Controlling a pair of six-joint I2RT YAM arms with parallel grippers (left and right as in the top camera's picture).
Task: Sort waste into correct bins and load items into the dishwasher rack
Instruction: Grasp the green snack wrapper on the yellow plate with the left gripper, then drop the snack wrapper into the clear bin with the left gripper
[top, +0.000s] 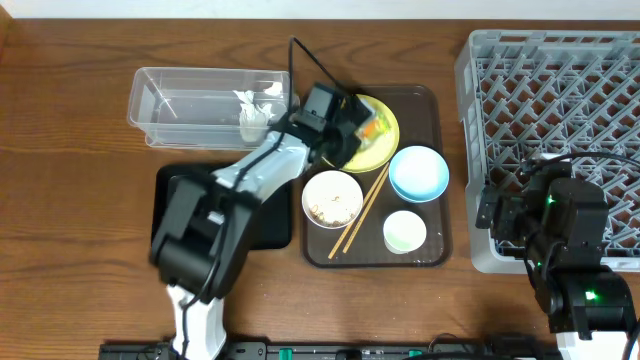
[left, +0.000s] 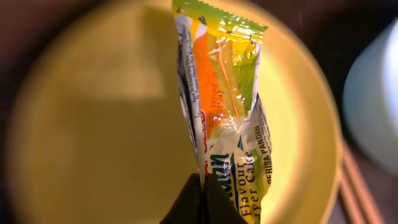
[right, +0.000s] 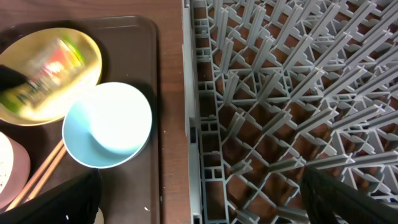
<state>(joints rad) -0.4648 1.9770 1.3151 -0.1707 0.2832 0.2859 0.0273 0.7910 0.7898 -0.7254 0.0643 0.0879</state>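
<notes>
My left gripper (left: 202, 190) is shut on the lower end of the green-and-orange wrapper (left: 227, 93) and holds it over the round yellow plate (left: 93, 124). From overhead the wrapper (top: 373, 127) shows at the plate (top: 385, 150) on the brown tray. A crumpled white paper scrap (top: 255, 115) lies in the clear tub (top: 180, 105). The white/pinkish bowl (top: 332, 198) holds rice-like food. The light blue bowl (top: 418, 172), pale cup (top: 405, 231) and chopsticks (top: 360, 212) lie on the same tray. My right gripper (right: 202, 205) is open and empty over the left edge of the grey rack (right: 292, 93).
The black tray (top: 172, 190) lies in front of the clear tub, mostly under my left arm. The brown serving tray (top: 430, 100) sits between the bins and the rack (top: 560, 90). A strip of bare wooden table (right: 171, 124) separates the brown tray from the rack.
</notes>
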